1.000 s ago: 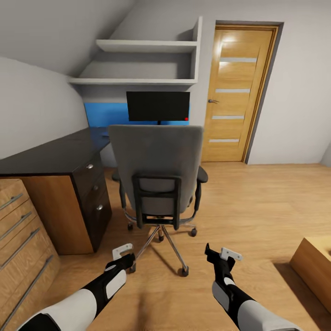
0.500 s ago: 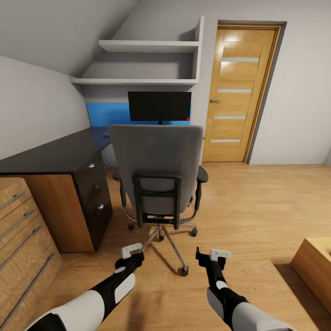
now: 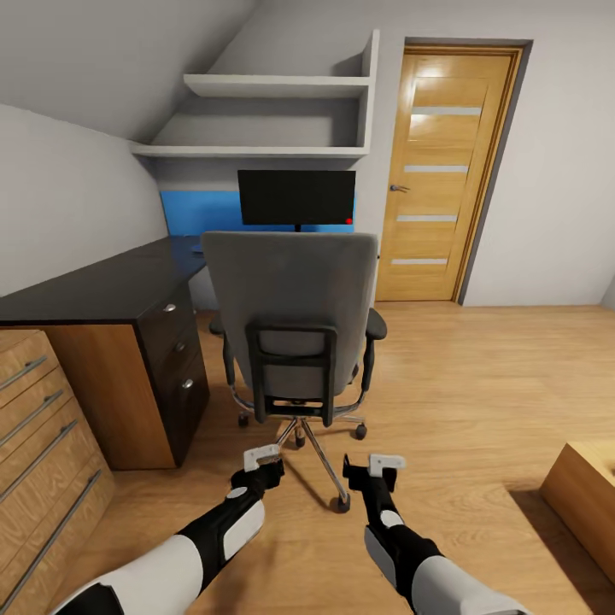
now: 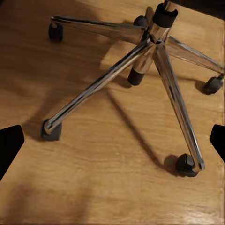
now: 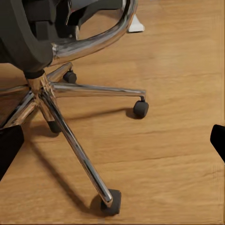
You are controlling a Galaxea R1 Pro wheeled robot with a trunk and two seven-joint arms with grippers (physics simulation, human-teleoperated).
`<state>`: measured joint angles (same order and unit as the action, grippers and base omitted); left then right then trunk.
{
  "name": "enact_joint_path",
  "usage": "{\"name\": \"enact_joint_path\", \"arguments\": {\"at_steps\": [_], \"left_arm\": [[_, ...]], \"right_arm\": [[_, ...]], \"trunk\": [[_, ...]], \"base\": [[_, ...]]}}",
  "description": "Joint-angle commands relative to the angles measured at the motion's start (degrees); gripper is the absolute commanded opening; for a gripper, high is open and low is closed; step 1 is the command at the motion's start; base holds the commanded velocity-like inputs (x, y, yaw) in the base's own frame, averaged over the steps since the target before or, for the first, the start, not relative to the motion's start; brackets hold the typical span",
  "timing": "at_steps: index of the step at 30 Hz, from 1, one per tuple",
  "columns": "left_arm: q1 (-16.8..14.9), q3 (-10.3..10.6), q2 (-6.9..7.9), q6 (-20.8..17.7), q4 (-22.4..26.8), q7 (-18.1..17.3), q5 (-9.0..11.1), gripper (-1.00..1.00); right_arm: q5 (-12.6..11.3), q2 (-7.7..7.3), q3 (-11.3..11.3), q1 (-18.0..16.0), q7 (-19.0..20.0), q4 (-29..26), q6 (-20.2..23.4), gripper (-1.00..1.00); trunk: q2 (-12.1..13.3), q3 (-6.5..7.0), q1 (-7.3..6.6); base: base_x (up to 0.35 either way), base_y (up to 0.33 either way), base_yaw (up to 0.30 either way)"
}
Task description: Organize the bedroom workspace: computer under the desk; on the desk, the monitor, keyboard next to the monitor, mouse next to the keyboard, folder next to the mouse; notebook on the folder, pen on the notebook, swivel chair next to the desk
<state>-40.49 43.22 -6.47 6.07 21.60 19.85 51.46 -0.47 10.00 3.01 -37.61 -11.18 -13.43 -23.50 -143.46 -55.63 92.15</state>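
Observation:
The swivel chair (image 3: 290, 290) stands in the middle of the bedroom with its grey back toward me, hiding its seat. Beyond it the black monitor (image 3: 296, 196) stands on the far wing of the glossy black desk (image 3: 102, 290). My left gripper (image 3: 260, 461) and right gripper (image 3: 371, 468) hover low over the floor, just short of the chair's chrome base (image 3: 316, 448). Both are open and hold nothing. The left wrist view looks down on the base's spokes (image 4: 154, 42); the right wrist view sees a spoke and castor (image 5: 110, 201). Computer, keyboard, mouse, folder, notebook and pen are out of view.
A light wooden dresser (image 3: 43, 427) adjoins the desk's drawer pedestal (image 3: 179, 359) at the left. A wooden door (image 3: 444, 171) is at the back right, a blue wall panel (image 3: 201, 212) behind the monitor, shelves (image 3: 273, 85) above. A low wooden block (image 3: 585, 491) sits at the right edge.
Both grippers have moved forward and inward, closer together and nearer the chair's base. The view shifted slightly at first; the chair has not moved.

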Motion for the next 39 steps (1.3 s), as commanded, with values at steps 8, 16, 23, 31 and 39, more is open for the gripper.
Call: {"name": "enact_joint_path", "arguments": {"at_steps": [8,16,23,31,39], "left_arm": [[-0.1,0.3,0.66,-11.7,4.7,0.5,0.7,1.0],[-0.1,0.0,2.27,-11.0,4.9,0.2,0.8,1.0],[-0.1,0.2,2.79,-7.2,4.8,0.2,0.8,1.0],[-0.1,0.3,2.95,-6.5,4.8,0.3,0.9,1.0],[-0.1,0.6,2.92,-6.4,4.8,0.3,0.8,1.0]], "right_arm": [[0.0,0.0,0.3,-0.2,0.0,-8.5,13.6,1.0],[0.3,0.0,0.4,-0.2,0.2,-8.0,14.5,1.0],[0.8,0.0,1.8,-0.2,0.2,-6.9,12.3,1.0],[0.9,0.0,4.6,-0.2,0.2,-5.5,11.2,1.0],[0.8,0.0,5.1,-0.2,0.2,-4.9,9.1,1.0]], "trunk": [[0.0,-0.06,-0.01],[0.0,-0.06,-0.01],[0.0,-0.06,-0.01],[0.0,-0.06,-0.01],[0.0,-0.06,-0.01]], "base": [[0.0,0.0,0.0],[0.0,0.0,0.0],[0.001,0.001,0.0],[0.179,0.071,0.0],[0.124,0.02,0.0]]}}
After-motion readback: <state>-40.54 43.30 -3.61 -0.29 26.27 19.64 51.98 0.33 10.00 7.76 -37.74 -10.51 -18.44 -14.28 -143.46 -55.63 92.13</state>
